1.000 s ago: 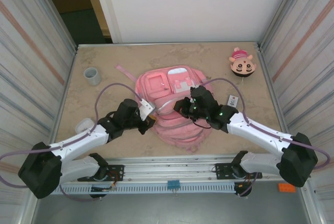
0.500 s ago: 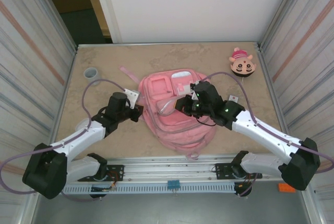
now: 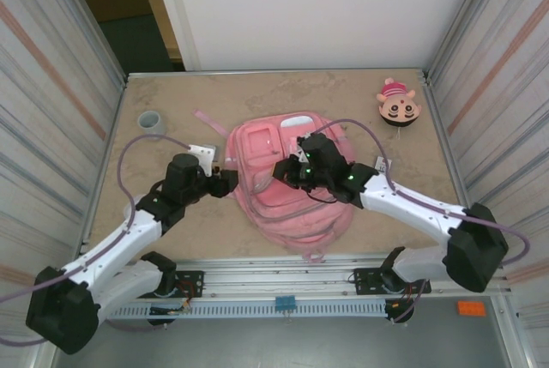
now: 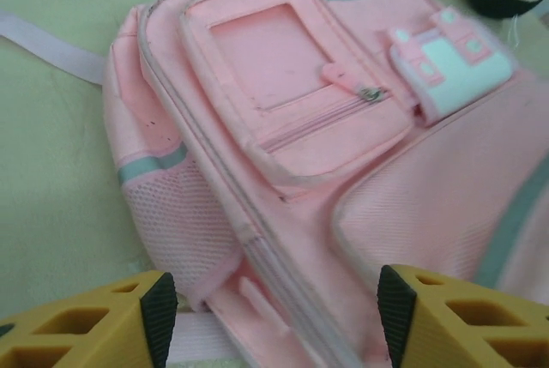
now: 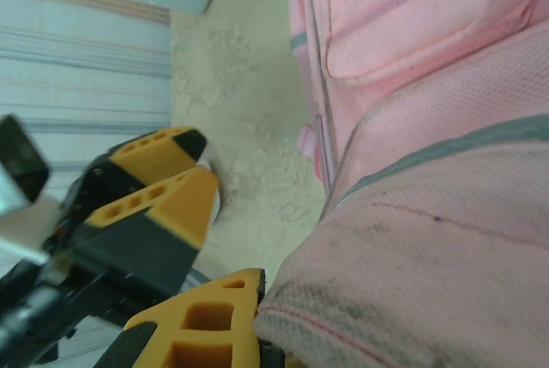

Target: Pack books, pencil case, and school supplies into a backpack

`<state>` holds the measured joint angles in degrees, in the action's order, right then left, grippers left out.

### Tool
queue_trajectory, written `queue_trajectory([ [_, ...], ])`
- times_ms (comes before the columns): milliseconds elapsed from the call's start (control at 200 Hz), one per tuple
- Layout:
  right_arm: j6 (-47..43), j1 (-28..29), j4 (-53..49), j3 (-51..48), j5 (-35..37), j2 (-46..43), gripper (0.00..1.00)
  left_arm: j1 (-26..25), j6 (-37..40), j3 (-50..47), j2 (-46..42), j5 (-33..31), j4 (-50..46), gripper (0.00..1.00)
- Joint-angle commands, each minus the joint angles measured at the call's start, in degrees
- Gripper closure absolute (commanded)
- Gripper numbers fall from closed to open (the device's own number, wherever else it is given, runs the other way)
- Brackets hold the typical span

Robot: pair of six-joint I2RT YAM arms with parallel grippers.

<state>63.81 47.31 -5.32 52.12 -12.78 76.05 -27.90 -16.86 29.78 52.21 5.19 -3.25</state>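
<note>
Pink backpack (image 3: 292,192) lies flat, front up, in the middle of the table (image 3: 343,98), with its zipped pockets facing the camera. A loose pink strap (image 3: 206,120) trails off its far-left corner onto the marble.

Left claw (image 4: 274,315) is released. Its fingers (image 4: 159,310) are spread wide and hold nothing. It is held well above the table at the backpack's left edge, pointing right across the front pockets, just beside the mesh side pocket. I can't tell whether it touches the bag.

Right claw (image 3: 285,172) is on top of the backpack, left of centre, pointing at the left claw. It is clenched. In the right wrist view one yellow finger (image 5: 214,321) shows, with a fold of pink fabric bunched tight against it and lifted close to the lens, so it is grasping the backpack fabric. The two claws are near each other but apart.

Grey cup (image 3: 153,121) stands far left on the table, well apart from the bag. Round cartoon-face toy (image 3: 398,104) with a pink cap lies at the far right corner, apart from the bag. Striped walls are on both sides.
</note>
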Motion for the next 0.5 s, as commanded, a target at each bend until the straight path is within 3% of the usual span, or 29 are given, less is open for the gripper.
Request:
queue_trajectory([
  [0,-1.9,0.7,6.4,5.4,-2.4,5.6,1.0,0.1,-1.0,0.6,-3.5,-3.9,-2.8,0.34],
  [306,0.6,1.2,12.9,13.8,-9.6,18.9,1.0,0.7,0.2,1.7,-9.0,-7.0,-6.8,0.34],
  [496,-2.1,1.4,6.8,12.1,-9.5,15.7,0.72,0.7,2.1,1.3,-9.6,-4.5,-5.1,0.34],
])
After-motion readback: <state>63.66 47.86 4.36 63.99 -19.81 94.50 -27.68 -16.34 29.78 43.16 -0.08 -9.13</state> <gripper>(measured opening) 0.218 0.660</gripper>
